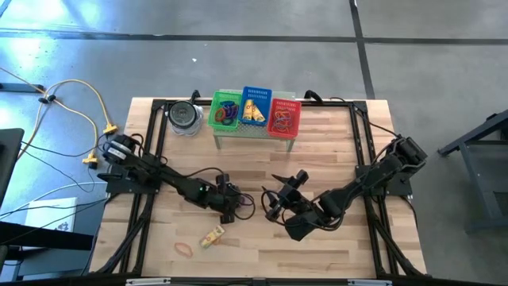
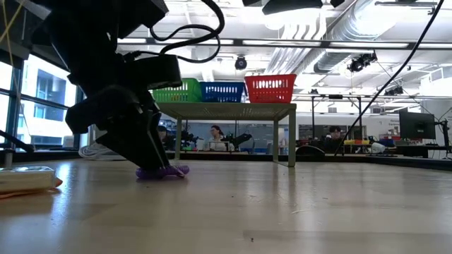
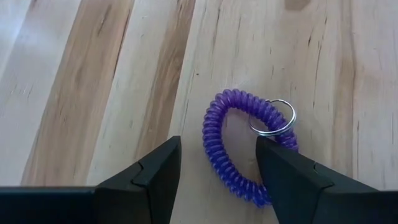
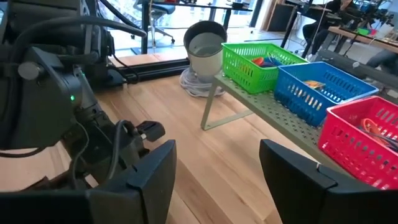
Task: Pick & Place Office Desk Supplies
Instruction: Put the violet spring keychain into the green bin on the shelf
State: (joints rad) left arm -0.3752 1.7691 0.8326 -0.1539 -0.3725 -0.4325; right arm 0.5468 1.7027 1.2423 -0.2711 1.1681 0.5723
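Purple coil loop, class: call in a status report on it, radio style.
Left claw open, down at the table, fingers straddling the purple coil loop, not closed on it. Right claw open, empty, waiting mid-table. Nothing blocking the loop.

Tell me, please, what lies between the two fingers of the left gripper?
In the left wrist view, the left gripper is open, and one side of the purple coil loop with its metal ring lies between the fingers on bare wooden table.
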